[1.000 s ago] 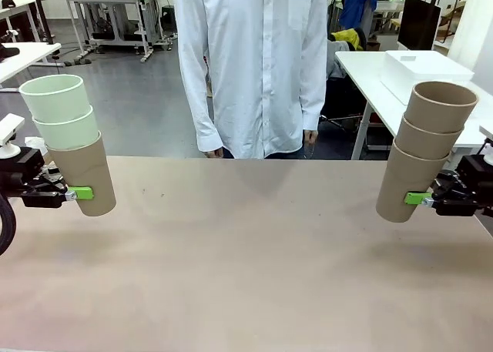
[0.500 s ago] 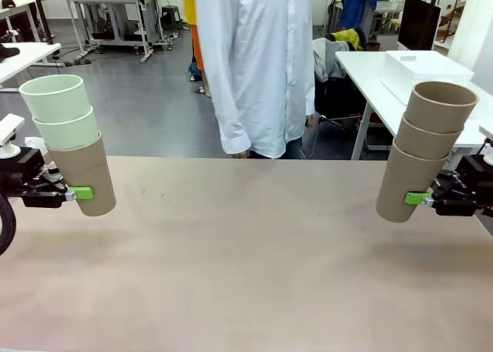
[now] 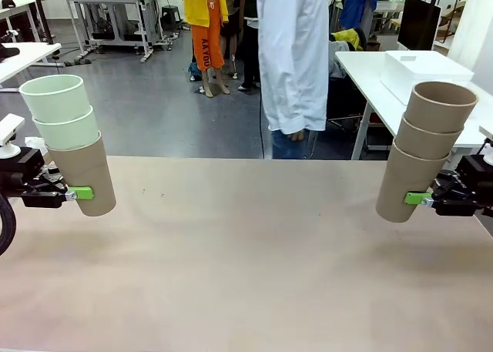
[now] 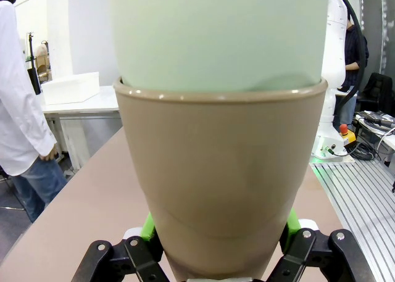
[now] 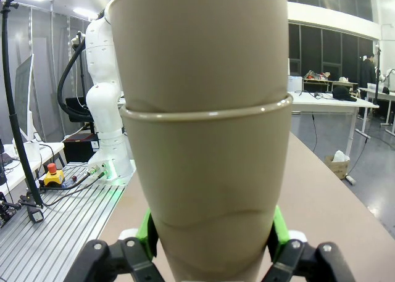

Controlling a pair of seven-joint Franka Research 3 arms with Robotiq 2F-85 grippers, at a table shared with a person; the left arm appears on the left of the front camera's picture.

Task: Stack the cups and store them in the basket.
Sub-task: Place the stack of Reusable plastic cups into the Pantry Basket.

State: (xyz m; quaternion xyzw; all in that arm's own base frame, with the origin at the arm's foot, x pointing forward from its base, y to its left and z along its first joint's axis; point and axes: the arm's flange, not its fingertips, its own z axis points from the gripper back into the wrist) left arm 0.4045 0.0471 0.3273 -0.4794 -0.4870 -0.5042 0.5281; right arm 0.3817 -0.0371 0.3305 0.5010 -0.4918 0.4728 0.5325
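Gripping one stack apiece, the two hands hold all six cups at opposite ends of the worktop in the front view. The left hand is clamped on a tan cup low on its wall, and two mint cups are nested in it. That stack's long axis is near upright, mouths up, and the top leans a little toward the left edge of the picture. The right hand is clamped on the bottom cup of a three-cup tan stack. This stack is also mouth up, and its top leans toward the right edge. That makes four tan cups and two mint, three in each stack, and both stacks are well apart with bare worktop between them. A white basket sits on a white side table behind the right stack, and a person in a white shirt stands at the far side. In the left wrist view the left hand presses its green pads against both sides of the tan cup. A mint cup rises out of its rim, straight up the picture, with the worktop beyond. In the right wrist view the right hand squeezes the outer tan cup between green pads. Another tan cup is seated inside it, with the axis running up the picture.
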